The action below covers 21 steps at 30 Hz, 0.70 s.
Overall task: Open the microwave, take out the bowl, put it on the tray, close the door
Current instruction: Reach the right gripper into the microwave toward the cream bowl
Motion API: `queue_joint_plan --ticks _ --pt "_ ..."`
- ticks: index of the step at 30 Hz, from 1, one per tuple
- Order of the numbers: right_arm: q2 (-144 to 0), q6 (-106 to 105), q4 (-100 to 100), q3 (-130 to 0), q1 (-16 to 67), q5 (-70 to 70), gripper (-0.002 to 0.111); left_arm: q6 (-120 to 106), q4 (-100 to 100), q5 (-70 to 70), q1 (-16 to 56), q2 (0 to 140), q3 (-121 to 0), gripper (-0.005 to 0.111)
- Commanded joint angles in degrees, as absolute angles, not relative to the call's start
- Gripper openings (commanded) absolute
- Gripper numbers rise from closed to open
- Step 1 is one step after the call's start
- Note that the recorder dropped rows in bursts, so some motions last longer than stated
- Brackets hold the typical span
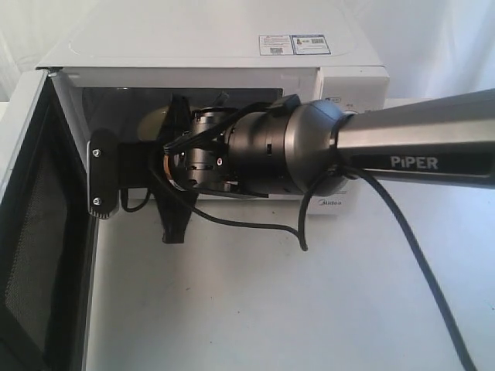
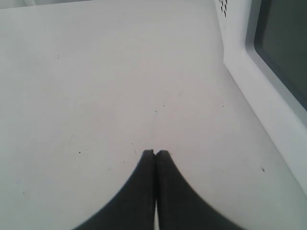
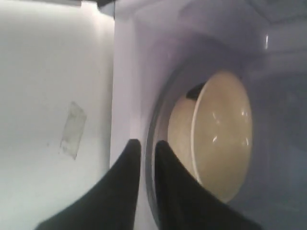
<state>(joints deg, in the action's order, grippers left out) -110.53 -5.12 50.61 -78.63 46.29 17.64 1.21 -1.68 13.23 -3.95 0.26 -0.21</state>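
Right gripper [image 3: 146, 146], fingers nearly together and empty, we are seeing at the microwave [image 1: 232, 54] mouth; bowl [image 3: 218, 139] lying just beyond.

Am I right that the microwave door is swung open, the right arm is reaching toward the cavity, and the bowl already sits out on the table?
Not quite: the bowl is inside the microwave, as the right wrist view shows. The door is open and the right gripper is at the cavity.

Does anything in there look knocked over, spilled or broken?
Nothing stands out. The bowl sits on the glass turntable inside the microwave, looking intact with no visible spill. The door simply hangs wide open. A scrap of clear tape on the table is the only oddity.
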Motion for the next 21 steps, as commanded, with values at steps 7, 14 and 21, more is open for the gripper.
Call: queue_joint_plan --ticks 7,14,21 --pt "-113.6 -4.4 51.7 -79.5 46.3 10.8 0.051 1.2 -1.3 13.3 -3.9 0.0 0.0 0.000" --pt "-118.3 0.4 57.3 -84.4 46.3 21.4 0.049 1.2 -1.3 13.3 -3.9 0.0 0.0 0.000" --pt "-118.9 4.4 60.4 -86.1 46.3 21.0 0.049 1.2 -1.3 13.3 -3.9 0.0 0.0 0.000"
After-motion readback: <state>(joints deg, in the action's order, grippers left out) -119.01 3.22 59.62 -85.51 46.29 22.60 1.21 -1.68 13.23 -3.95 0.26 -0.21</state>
